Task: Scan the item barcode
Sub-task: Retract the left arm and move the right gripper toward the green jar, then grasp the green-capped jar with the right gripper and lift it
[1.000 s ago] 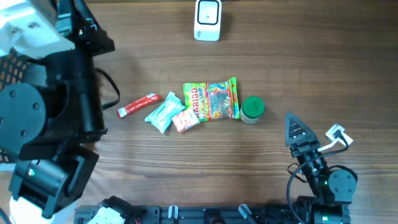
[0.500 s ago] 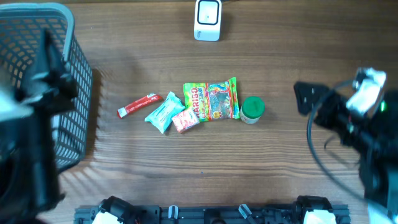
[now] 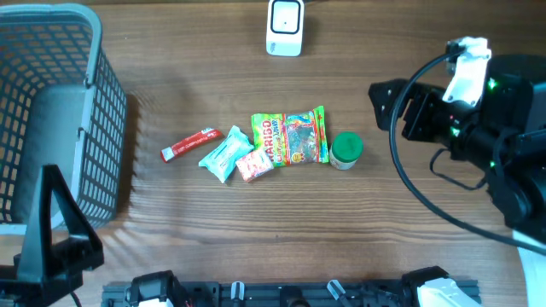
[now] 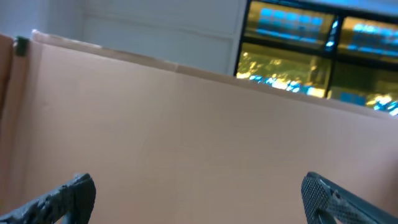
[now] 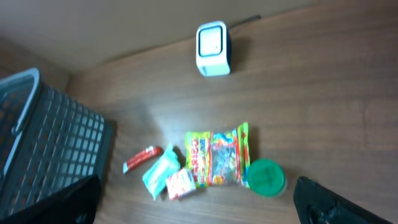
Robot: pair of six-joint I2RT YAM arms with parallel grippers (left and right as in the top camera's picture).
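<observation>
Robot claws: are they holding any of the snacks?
No. The left gripper and right gripper are both open and empty; the snacks lie on the table.

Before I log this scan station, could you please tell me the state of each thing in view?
Left fingers: open, empty.
Right fingers: open, empty.
Scanner: upright.
Basket: upright, open-topped.
Gummy bag: lying flat.
Green-lidded jar: upright, lid on.
Red stick pack: lying flat.
Teal packet: lying flat.
Pink packet: lying flat.

Grey mesh basket (image 3: pixel 109 162), white scanner (image 3: pixel 284 27), green-lidded jar (image 3: pixel 346 149).
</observation>
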